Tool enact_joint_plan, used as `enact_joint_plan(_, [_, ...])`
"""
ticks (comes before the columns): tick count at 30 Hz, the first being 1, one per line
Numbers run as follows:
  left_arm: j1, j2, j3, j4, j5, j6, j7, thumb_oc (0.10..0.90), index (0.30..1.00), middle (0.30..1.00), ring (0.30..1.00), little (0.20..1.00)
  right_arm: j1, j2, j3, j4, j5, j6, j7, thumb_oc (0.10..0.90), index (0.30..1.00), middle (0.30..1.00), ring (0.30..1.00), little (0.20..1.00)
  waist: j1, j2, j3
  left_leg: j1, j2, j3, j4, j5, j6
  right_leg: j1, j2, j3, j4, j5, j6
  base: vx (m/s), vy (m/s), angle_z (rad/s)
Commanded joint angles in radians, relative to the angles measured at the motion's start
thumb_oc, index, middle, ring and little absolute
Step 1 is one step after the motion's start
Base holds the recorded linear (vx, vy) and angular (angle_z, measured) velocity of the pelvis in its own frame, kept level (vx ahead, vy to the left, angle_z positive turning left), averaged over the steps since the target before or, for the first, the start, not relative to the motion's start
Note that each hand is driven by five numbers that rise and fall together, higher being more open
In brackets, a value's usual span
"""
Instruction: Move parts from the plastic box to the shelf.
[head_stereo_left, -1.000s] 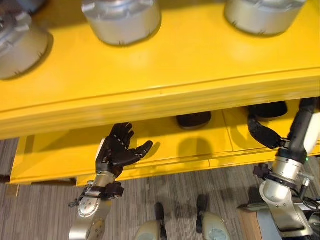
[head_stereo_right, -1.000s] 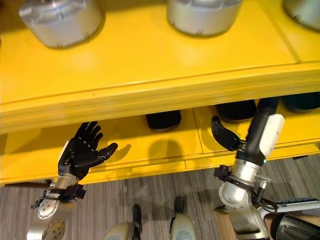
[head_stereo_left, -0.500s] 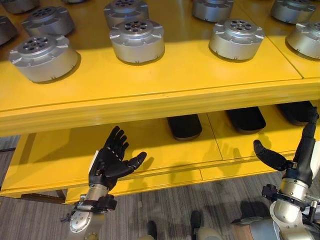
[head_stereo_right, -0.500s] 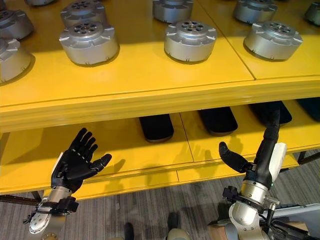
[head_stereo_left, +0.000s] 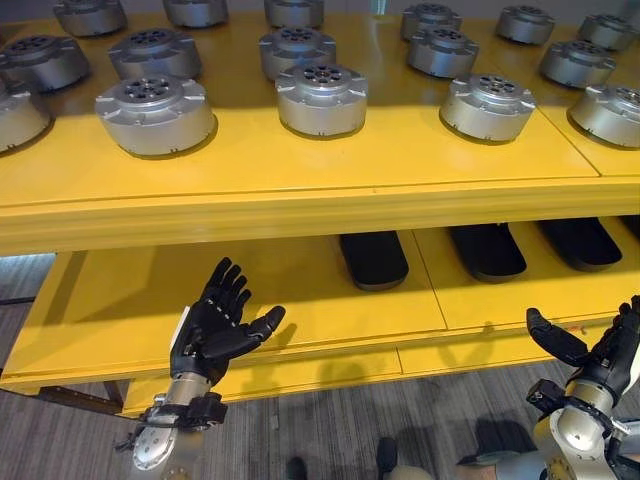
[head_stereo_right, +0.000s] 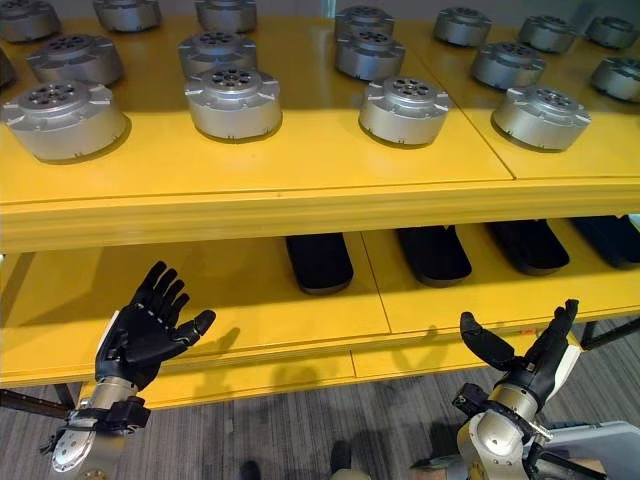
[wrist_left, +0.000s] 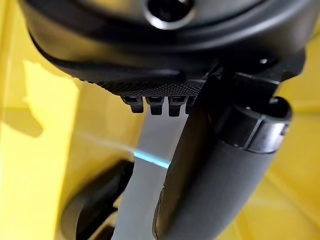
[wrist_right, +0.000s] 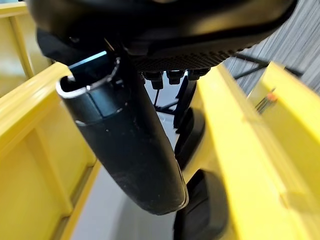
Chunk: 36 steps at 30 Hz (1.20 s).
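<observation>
Ribbed silver metal discs (head_stereo_left: 322, 98) on glossy yellow shelf (head_stereo_left: 300, 200); both hands' fingers spread, empty.

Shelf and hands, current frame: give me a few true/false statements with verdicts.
1. Round silver metal parts stand on the upper level of the yellow shelf. True.
2. The left hand is curled round a metal part. False: its fingers are spread and it holds nothing.
3. Dark oblong parts lie on the lower level, under the upper one. True.
4. The right hand rests on top of the upper level. False: it is low, in front of the lower level's front edge, open and empty.
5. The upper level bears a single part. False: it bears many, in rows.
</observation>
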<state>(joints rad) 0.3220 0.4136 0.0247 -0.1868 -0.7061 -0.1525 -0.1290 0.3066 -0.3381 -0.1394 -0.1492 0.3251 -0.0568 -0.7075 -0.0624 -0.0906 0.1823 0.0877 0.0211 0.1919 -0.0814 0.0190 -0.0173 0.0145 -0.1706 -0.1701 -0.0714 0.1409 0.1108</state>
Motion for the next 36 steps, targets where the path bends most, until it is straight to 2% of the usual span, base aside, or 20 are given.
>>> enact_joint_plan(1, [-0.093,0.032,-0.003,-0.1,-0.03,-0.037,-0.07,0.9,1.0,1.0,1.0,1.0,-0.081,-0.06,-0.077,-0.045,-0.048,-0.07,-0.047,0.9,1.0,1.0,1.0,1.0,-0.011,0.031,-0.001,0.017,0.061,0.144,-0.006,-0.034,-0.001,0.002,-0.079,-0.049,-0.003,0.06,0.129,-0.06,0.045,-0.19])
enact_joint_plan(3, [-0.086,0.031,-0.022,-0.098,-0.019,-0.041,-0.057,0.9,1.0,1.0,1.0,1.0,-0.065,-0.047,-0.079,-0.045,-0.039,-0.078,-0.031,0.9,1.0,1.0,1.0,1.0,-0.024,0.026,0.007,0.022,0.06,0.164,-0.006,-0.038,0.003,-0.029,-0.087,-0.037,0.012,0.102,0.137,-0.05,0.018,-0.38])
enact_joint_plan(5, [-0.077,0.035,-0.022,-0.098,-0.021,-0.055,-0.032,0.9,1.0,1.0,1.0,1.0,-0.055,-0.035,-0.077,-0.039,-0.035,-0.09,-0.011,0.9,1.0,1.0,1.0,1.0,-0.023,0.025,0.013,0.03,0.065,0.197,-0.006,-0.041,0.006,-0.036,-0.091,-0.058,0.05,0.105,0.14,-0.11,-0.005,-0.42])
enact_joint_plan(6, [-0.073,0.041,-0.018,-0.096,-0.021,-0.08,-0.015,0.9,1.0,1.0,1.0,1.0,-0.06,-0.026,-0.067,-0.031,-0.043,-0.101,-0.004,0.9,1.0,1.0,1.0,1.0,-0.017,0.024,0.016,0.025,0.069,0.234,-0.006,-0.036,0.015,-0.046,-0.099,-0.093,0.11,0.1,0.135,-0.15,0.017,-0.26])
enact_joint_plan(7, [-0.071,0.044,-0.015,-0.098,-0.025,-0.092,-0.008,0.9,1.0,1.0,1.0,1.0,-0.064,-0.022,-0.061,-0.023,-0.056,-0.115,-0.005,0.9,1.0,1.0,1.0,1.0,-0.009,0.028,0.014,0.027,0.07,0.239,-0.006,-0.052,0.02,-0.04,-0.105,-0.101,0.165,0.078,0.14,-0.17,0.033,-0.46])
enact_joint_plan(8, [-0.07,0.045,-0.014,-0.099,-0.023,-0.105,0.0,0.9,1.0,1.0,1.0,1.0,-0.067,-0.021,-0.055,-0.02,-0.063,-0.125,-0.006,0.9,1.0,1.0,1.0,1.0,-0.005,0.031,0.015,0.023,0.07,0.251,-0.006,-0.05,0.03,-0.036,-0.109,-0.113,0.209,0.066,0.134,-0.2,-0.026,-1.04])
enact_joint_plan(9, [-0.07,0.053,-0.008,-0.103,0.013,-0.125,0.007,0.9,1.0,1.0,1.0,1.0,-0.075,-0.022,-0.048,-0.019,-0.066,-0.138,-0.023,0.9,1.0,1.0,1.0,1.0,0.007,0.036,0.013,0.009,0.069,0.28,-0.006,-0.047,0.049,-0.029,-0.125,-0.132,0.304,0.045,0.12,-0.24,-0.099,-1.1])
enact_joint_plan(12, [-0.063,0.062,0.004,-0.107,0.005,-0.136,0.003,0.9,1.0,1.0,1.0,1.0,-0.085,-0.026,-0.048,-0.031,-0.108,-0.149,-0.063,0.9,1.0,1.0,1.0,1.0,0.027,0.04,0.002,-0.01,0.067,0.324,0.0,-0.047,0.063,0.002,-0.169,-0.152,0.389,0.051,0.12,-0.2,-0.211,-1.27])
enact_joint_plan(13, [-0.072,0.069,0.009,-0.106,0.007,-0.165,0.013,0.9,1.0,1.0,1.0,1.0,-0.098,-0.028,-0.046,-0.043,-0.132,-0.129,-0.087,0.9,1.0,1.0,1.0,1.0,0.037,0.039,-0.003,-0.034,0.075,0.356,0.022,-0.049,0.067,0.033,-0.192,-0.168,0.398,0.041,0.122,-0.15,-0.27,-0.82])
enact_joint_plan(15, [-0.081,0.069,0.019,-0.116,-0.004,-0.183,0.058,0.9,1.0,1.0,1.0,1.0,-0.115,-0.034,-0.042,-0.05,-0.14,-0.109,-0.092,0.9,1.0,1.0,1.0,1.0,0.041,0.037,-0.002,-0.06,0.104,0.4,0.062,-0.041,0.051,0.065,-0.182,-0.205,0.34,0.011,0.109,-0.14,-0.314,-0.84])
enact_joint_plan(18, [-0.08,0.058,0.046,-0.117,-0.016,-0.223,0.149,0.9,1.0,1.0,1.0,1.0,-0.124,-0.058,-0.032,-0.064,-0.207,-0.107,-0.074,0.9,1.0,1.0,1.0,1.0,0.049,0.037,0.004,-0.093,0.177,0.465,0.119,-0.008,0.0,0.122,-0.138,-0.289,0.225,-0.077,0.082,-0.07,-0.274,-0.89])
enact_joint_plan(20, [-0.078,0.042,0.064,-0.13,-0.023,-0.239,0.196,0.9,1.0,1.0,1.0,1.0,-0.112,-0.08,-0.036,-0.083,-0.231,-0.095,-0.097,0.9,1.0,1.0,1.0,1.0,0.047,0.036,0.008,-0.109,0.222,0.483,0.132,0.026,-0.033,0.145,-0.1,-0.302,0.166,-0.123,0.068,-0.07,-0.282,-1.25])
enact_joint_plan(22, [-0.075,0.026,0.081,-0.149,0.0,-0.275,0.282,0.9,1.0,1.0,1.0,1.0,-0.095,-0.095,-0.054,-0.093,-0.202,-0.078,-0.131,0.9,1.0,1.0,1.0,1.0,0.034,0.03,0.011,-0.118,0.246,0.491,0.129,0.05,-0.051,0.145,-0.073,-0.296,0.143,-0.144,0.063,-0.07,-0.295,-1.05])
enact_joint_plan(25, [-0.064,0.003,0.112,-0.161,-0.024,-0.289,0.327,0.9,1.0,1.0,1.0,1.0,-0.064,-0.109,-0.109,-0.085,-0.172,-0.083,-0.17,0.9,1.0,1.0,1.0,1.0,0.013,0.018,0.014,-0.116,0.263,0.504,0.111,0.073,-0.07,0.144,-0.036,-0.299,0.125,-0.167,0.059,-0.07,-0.281,-0.69])
enact_joint_plan(29, [-0.057,-0.013,0.118,-0.16,-0.043,-0.283,0.288,0.9,1.0,1.0,1.0,1.0,-0.04,-0.114,-0.164,-0.065,-0.113,-0.08,-0.179,0.9,1.0,1.0,1.0,1.0,-0.019,0.012,0.023,-0.11,0.278,0.507,0.102,0.088,-0.085,0.116,-0.015,-0.283,0.126,-0.176,0.044,-0.06,-0.188,-0.38])
enact_joint_plan(33, [-0.058,-0.017,0.088,-0.16,-0.048,-0.273,0.241,0.9,1.0,1.0,1.0,1.0,-0.023,-0.115,-0.189,-0.06,-0.099,-0.084,-0.181,0.9,1.0,1.0,1.0,1.0,-0.05,0.022,0.028,-0.097,0.295,0.517,0.1,0.092,-0.094,0.088,-0.007,-0.267,0.134,-0.177,0.03,-0.06,-0.109,-0.15])
enact_joint_plan(36, [-0.092,-0.009,0.041,-0.151,-0.06,-0.281,0.231,0.9,1.0,1.0,1.0,1.0,-0.018,-0.12,-0.188,-0.055,-0.125,-0.058,-0.2,0.9,1.0,1.0,1.0,1.0,-0.082,0.035,0.026,-0.078,0.294,0.526,0.086,0.092,-0.097,0.059,-0.003,-0.249,0.136,-0.167,0.027,-0.06,-0.06,-0.14])
